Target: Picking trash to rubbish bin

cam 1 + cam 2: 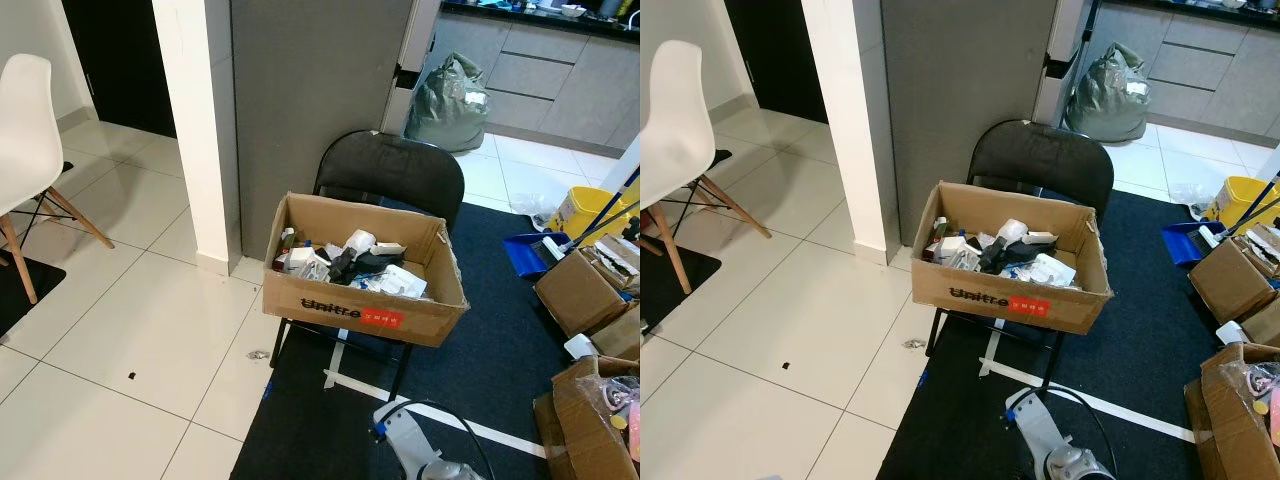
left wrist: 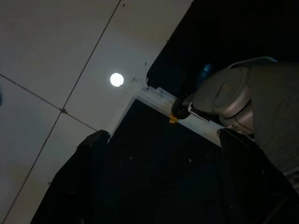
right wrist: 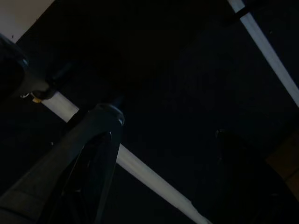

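Note:
A cardboard box (image 1: 362,312) with black and red print stands on the seat of a black folding chair (image 1: 390,165). It holds several bits of trash: white wrappers, small cartons and something black (image 1: 345,262). A small crumpled scrap (image 1: 258,355) lies on the white tiles just left of the chair's legs. Both arms hang low. My left gripper (image 2: 163,137) is open above the edge where the dark rug meets the tiles, with nothing between its fingers. My right gripper (image 3: 166,123) is open over the dark rug and a white tape line.
A white chair (image 1: 25,120) stands at the left, with a white pillar (image 1: 200,120) and a grey cabinet behind the box. A grey-green bag (image 1: 450,100) sits at the back. Cardboard boxes (image 1: 590,290), a yellow bucket (image 1: 585,210) and a blue dustpan (image 1: 525,252) crowd the right.

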Controlling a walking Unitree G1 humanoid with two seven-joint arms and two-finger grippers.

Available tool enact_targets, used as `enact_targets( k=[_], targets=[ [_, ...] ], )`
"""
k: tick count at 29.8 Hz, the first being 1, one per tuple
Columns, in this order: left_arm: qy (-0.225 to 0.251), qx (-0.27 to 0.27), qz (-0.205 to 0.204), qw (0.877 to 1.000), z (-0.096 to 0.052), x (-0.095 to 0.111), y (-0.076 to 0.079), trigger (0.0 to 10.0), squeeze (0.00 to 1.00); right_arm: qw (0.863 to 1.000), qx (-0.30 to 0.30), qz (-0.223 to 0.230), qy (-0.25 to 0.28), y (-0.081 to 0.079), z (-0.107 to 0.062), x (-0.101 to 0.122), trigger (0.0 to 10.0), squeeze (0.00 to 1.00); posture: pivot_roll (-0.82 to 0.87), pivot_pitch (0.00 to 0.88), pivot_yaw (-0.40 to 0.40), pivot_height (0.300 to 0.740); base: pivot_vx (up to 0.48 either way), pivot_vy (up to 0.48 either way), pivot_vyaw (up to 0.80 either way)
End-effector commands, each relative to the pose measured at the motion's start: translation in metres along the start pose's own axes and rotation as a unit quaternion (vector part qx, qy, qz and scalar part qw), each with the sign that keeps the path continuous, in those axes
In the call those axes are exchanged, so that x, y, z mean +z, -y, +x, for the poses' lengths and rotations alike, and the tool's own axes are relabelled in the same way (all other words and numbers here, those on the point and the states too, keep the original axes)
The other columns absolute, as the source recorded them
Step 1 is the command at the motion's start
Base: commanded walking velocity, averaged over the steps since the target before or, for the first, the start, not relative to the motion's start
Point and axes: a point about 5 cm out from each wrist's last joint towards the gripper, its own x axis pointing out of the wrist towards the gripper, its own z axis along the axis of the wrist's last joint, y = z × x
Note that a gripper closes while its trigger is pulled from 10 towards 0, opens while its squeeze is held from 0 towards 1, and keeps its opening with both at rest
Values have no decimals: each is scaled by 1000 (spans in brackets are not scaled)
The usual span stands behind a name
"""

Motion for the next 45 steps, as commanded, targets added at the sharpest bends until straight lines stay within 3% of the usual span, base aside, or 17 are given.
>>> enact_targets(
  k=[1,6,9,16,18,24,28,33,37,42,45],
  targets=[
    [2,-14,17,1000,1,4,8,10000,0,1000,-9,15,10,5,-1,6,10000,0,103,0,-50,740,0,0,0],
    [13,-26,45,999,4,17,12,10000,0,999,-16,31,13,9,-2,4,10000,0,81,5,-38,740,0,0,0],
    [23,-46,78,996,6,28,20,10000,0,998,-29,60,-4,11,-3,-14,10000,0,30,20,16,740,0,0,0],
    [18,-65,126,990,6,28,25,10000,0,994,-52,91,-20,13,-5,-33,10000,0,-16,48,55,740,0,0,0],
    [20,-67,144,987,6,31,22,10000,0,992,-67,99,-45,15,-8,-55,10000,0,-25,75,48,740,0,0,0],
    [20,-60,130,990,5,30,17,10000,0,989,-83,98,-66,17,-11,-70,10000,0,-40,80,59,740,0,0,-494],
    [5,-58,147,987,4,23,13,10000,0,990,-80,106,-55,14,-9,-64,10000,0,-63,68,68,740,0,0,-800],
    [22,-44,118,992,5,36,5,10000,0,992,-72,96,-47,8,-6,-55,10000,0,-72,69,73,740,0,0,-800],
    [35,-38,117,992,6,47,2,10000,0,993,-67,86,-43,5,-5,-51,10000,0,-68,71,62,740,0,0,-800],
    [50,-31,104,993,6,56,-2,10000,0,994,-60,71,-52,4,-6,-57,10000,0,-39,81,49,740,0,0,-800],
    [68,-14,55,996,5,57,-6,10000,0,996,-47,36,-74,3,-8,-68,10000,0,12,99,13,740,0,0,-800]
  ],
)
